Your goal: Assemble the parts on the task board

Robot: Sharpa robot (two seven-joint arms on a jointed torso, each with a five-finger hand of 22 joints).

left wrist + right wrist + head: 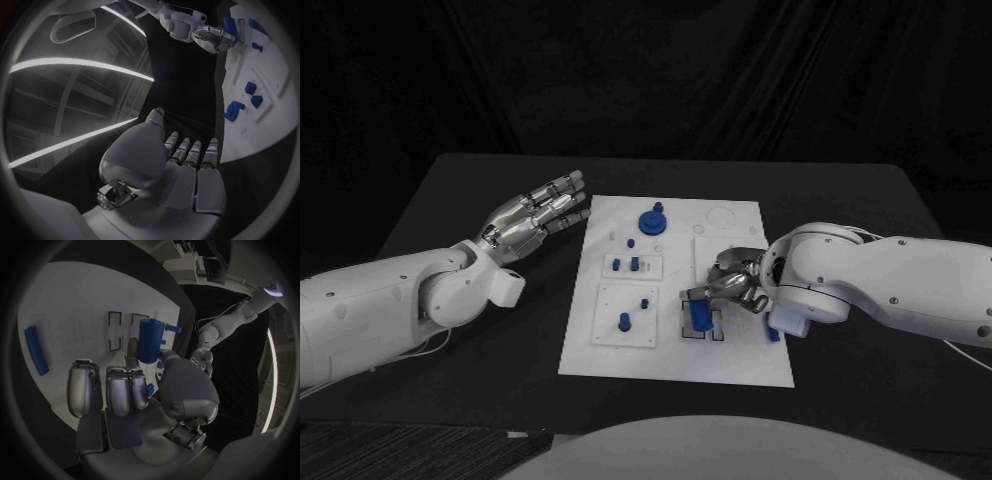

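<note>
The white board (678, 350) lies in the middle of the black table (877, 200). The right hand (726, 285) is down over the board's near right part, thumb and a finger closed around a blue cylinder (150, 340) held on its side above two dark-edged slots. A long blue bar (35, 350) lies flat on the board near that hand. The left hand (531, 218) hovers just beside the board's left edge, fingers spread, holding nothing. More small blue pieces (651, 220) stand farther up the board.
</note>
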